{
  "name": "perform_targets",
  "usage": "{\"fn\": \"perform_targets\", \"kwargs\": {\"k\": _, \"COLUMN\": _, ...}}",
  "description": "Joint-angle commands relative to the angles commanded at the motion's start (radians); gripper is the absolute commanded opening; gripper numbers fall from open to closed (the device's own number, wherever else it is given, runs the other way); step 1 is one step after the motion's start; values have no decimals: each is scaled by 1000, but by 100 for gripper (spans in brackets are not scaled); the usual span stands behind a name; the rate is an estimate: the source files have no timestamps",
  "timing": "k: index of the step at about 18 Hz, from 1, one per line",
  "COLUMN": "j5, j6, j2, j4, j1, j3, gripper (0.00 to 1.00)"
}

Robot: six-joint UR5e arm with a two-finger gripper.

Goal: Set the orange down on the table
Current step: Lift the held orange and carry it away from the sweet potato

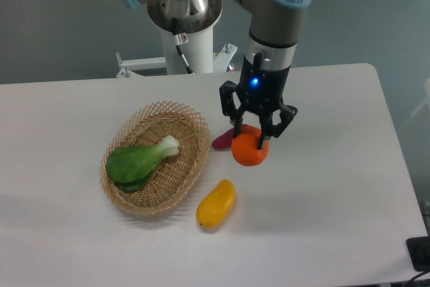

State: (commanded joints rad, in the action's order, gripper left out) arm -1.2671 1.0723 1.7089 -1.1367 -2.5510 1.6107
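Note:
The orange [250, 152] is a small bright ball just right of the basket, held well above the white table [329, 206]. My gripper [250, 138] comes down on it from above. One dark finger sits on each side of the fruit's top, and the gripper is shut on the orange. The lower half of the orange shows below the fingers.
A purple sweet potato [220, 141] lies partly hidden behind the orange on its left. An oval wicker basket [199, 159] with a green bok choy [138, 160] stands at the left. A yellow-orange mango-like fruit [216, 203] lies in front of the basket's right end.

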Motion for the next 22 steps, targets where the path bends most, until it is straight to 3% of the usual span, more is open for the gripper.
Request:
{"fn": "perform_targets", "kwargs": {"k": 14, "j5": -12, "j6": 80, "j2": 3, "j4": 5, "j1": -41, "j3": 2, "gripper": 37}}
{"fn": "perform_targets", "kwargs": {"k": 16, "j5": -17, "j6": 155, "j2": 28, "j4": 5, "j1": -67, "j3": 5, "gripper": 37}}
{"fn": "perform_targets", "kwargs": {"k": 22, "j5": -83, "j6": 195, "j2": 90, "j4": 21, "j1": -94, "j3": -5, "gripper": 37}}
